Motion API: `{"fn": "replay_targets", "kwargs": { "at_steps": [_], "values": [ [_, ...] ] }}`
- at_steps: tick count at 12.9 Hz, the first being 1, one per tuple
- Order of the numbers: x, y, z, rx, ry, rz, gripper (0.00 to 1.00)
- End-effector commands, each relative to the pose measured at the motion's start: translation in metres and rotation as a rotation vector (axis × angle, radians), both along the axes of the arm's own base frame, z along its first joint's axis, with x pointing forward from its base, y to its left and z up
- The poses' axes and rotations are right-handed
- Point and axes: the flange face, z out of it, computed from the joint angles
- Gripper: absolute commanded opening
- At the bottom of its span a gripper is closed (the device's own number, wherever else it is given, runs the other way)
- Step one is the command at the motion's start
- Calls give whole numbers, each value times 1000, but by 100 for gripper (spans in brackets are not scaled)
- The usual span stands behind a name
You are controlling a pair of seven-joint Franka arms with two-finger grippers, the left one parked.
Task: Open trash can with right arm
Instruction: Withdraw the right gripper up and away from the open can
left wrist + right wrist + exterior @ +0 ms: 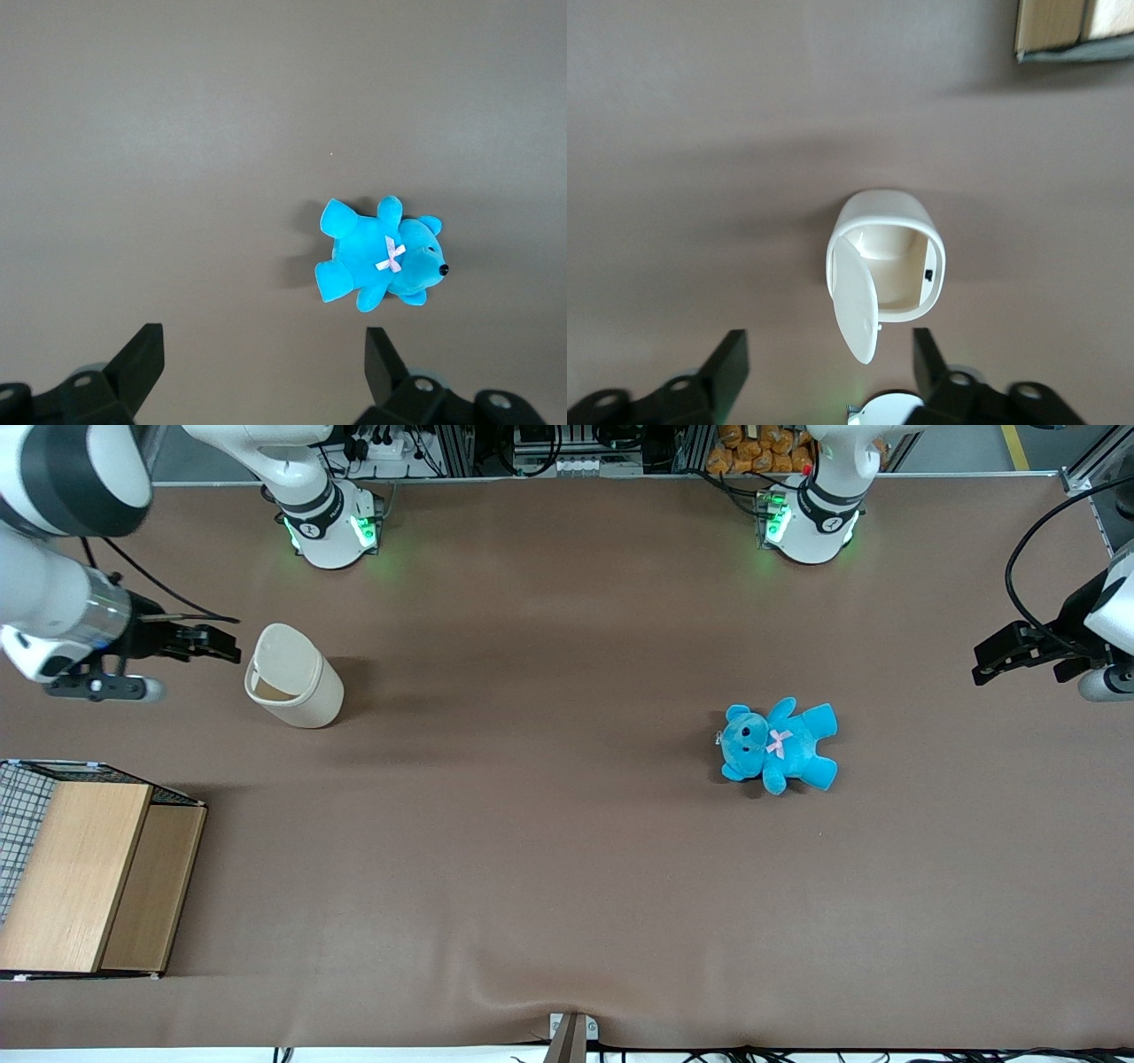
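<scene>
The cream-white trash can (310,695) stands on the brown table with its hinged lid (285,652) swung up, so the inside shows. The right arm's black gripper (229,644) hangs just beside the can, toward the working arm's end of the table, and does not touch it. In the right wrist view the trash can (886,217) lies below the camera, its lid (856,301) standing open off the rim. The gripper (829,359) is open, fingers wide apart, with nothing held between them.
A blue teddy bear (780,744) lies toward the parked arm's end of the table, also in the left wrist view (376,257). A wooden box with wire mesh (89,877) sits nearer the front camera than the can. Two arm bases (332,527) stand at the table's back edge.
</scene>
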Motion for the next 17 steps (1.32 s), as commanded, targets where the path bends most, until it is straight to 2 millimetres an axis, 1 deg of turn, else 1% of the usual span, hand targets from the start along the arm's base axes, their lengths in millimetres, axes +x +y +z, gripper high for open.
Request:
{"fn": "replay_targets", "kwargs": {
  "at_steps": [1, 2, 4, 5, 6, 8, 10, 11, 12, 14, 15, 16, 17],
  "values": [
    [47, -11, 19, 3, 62, -3, 100],
    [58, -14, 22, 3, 92, -2, 100],
    [69, -22, 34, -8, 86, -5, 100],
    [70, -24, 38, -8, 75, -7, 100],
    [71, -23, 47, -10, 55, -4, 100],
    [72, -26, 63, -77, 15, 10, 100],
    [72, -34, 68, -81, -3, 3, 100],
    [73, -30, 80, -71, -65, 6, 100],
    [69, -25, 95, -73, -139, 2, 100],
    [46, -26, 92, -77, -210, 2, 100],
    [37, -27, 87, -79, -238, 4, 100],
    [31, -28, 90, -78, -259, 25, 100],
    [31, -35, 90, -79, -260, 36, 100]
  ]
}}
